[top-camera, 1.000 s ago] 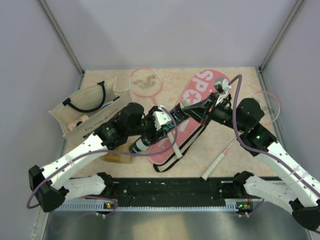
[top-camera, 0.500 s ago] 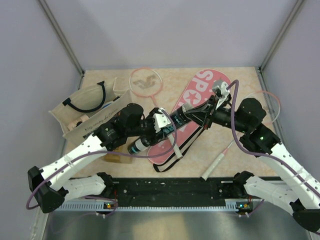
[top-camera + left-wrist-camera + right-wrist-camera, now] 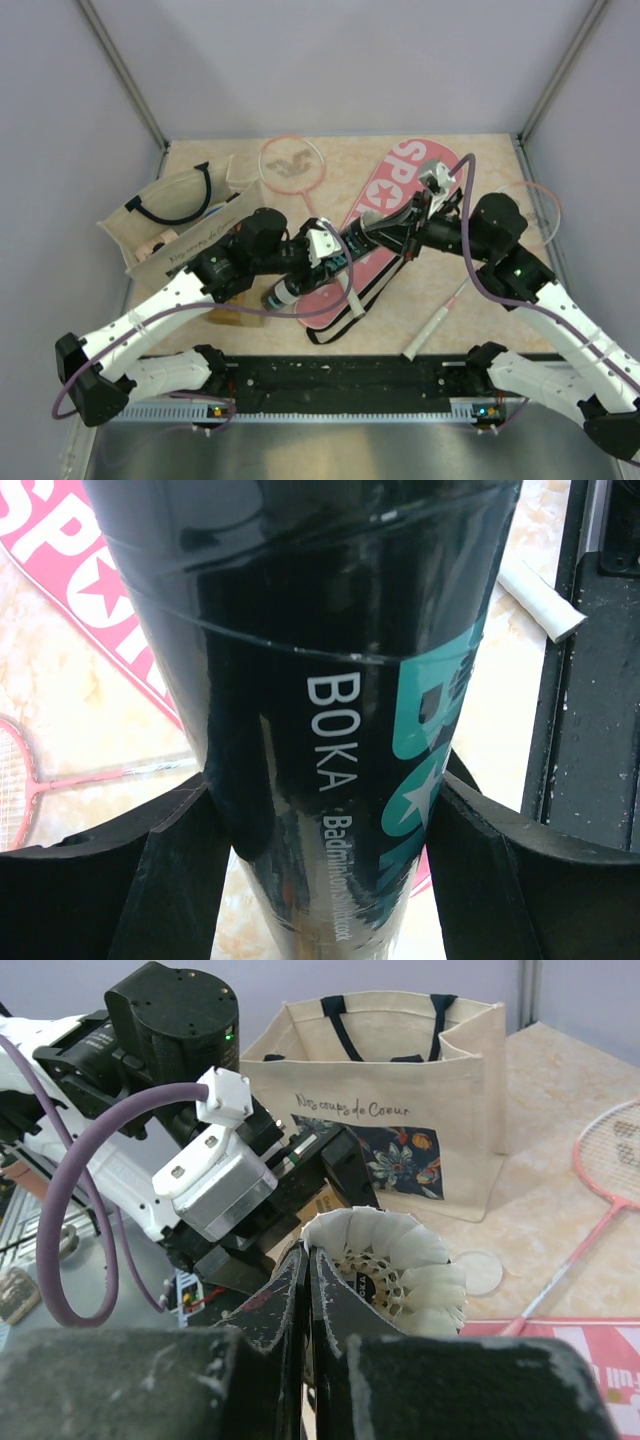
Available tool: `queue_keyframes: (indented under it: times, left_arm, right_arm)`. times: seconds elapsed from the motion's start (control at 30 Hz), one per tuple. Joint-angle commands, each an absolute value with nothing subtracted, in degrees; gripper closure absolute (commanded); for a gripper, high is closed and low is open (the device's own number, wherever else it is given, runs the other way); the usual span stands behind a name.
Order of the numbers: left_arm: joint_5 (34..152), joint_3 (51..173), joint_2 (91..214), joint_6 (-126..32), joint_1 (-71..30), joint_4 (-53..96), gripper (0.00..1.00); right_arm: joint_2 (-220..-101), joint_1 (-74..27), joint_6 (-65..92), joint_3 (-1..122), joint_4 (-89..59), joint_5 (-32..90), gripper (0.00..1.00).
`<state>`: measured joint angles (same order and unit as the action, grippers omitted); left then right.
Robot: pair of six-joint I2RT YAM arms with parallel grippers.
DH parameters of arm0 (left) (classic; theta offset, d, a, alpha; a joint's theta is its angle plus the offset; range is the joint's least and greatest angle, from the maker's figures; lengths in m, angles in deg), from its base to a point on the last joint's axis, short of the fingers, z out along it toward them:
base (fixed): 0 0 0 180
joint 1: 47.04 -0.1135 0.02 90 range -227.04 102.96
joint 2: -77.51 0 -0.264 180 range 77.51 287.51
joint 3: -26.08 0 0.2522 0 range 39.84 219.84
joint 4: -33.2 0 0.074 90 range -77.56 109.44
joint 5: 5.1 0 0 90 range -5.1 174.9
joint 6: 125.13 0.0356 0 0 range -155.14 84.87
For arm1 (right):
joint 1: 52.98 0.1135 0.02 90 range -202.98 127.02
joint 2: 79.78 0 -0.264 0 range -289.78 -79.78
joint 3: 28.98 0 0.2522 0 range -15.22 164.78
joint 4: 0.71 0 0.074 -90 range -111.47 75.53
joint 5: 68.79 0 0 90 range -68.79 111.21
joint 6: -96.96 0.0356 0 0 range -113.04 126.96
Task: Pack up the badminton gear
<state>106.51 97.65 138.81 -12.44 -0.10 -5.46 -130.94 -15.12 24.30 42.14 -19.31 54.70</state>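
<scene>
- Left tool [image 3: 320, 880]: clamped around tube [image 3: 300, 630], fingers [image 3: 110, 880] either side.
- Right tool [image 3: 308, 1290]: nearly closed, pinching shuttlecock [image 3: 400, 1270] skirt; tube mouth apparently just beyond.
- Cover [image 3: 400, 175]: below both tools.

Feathered shuttlecock [image 3: 398, 1268] nearer tube [image 3: 330, 710] mouth.

Black tube [image 3: 300, 680] with white "BOKA" and teal lettering fills most of the frame, clamped in the left gripper [image 3: 330, 860], a black finger [image 3: 170, 870] pressed against each side. Behind it on the beige table [image 3: 90, 720]: pink cover [image 3: 70, 560] with white letters upper left, pink racket [image 3: 40, 780] at left edge. White handle [image 3: 540, 600] upper right, touching the black rail [image 3: 600, 730].
</scene>
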Motion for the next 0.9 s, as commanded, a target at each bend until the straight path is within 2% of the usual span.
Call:
queue_keyframes:
  times: [0.0,0.67,0.87]
  left_arm:
    - [109.1,100.4,136.7,-14.0,0.2,7.9,0.68]
    - [108.5,99.2,136.3,-18.7,0.1,14.7,0.72]
    - [109.2,99.3,136.4,-18.7,0.2,15.0,0.72]
  right_arm:
    - [-134.3,-13.8,27.3,38.9,-23.8,62.3,1.00]
    - [-135.9,-11.7,30.0,37.2,-24.8,51.2,1.00]
    - [-136.7,-11.4,26.6,37.2,-25.2,56.2,0.99]
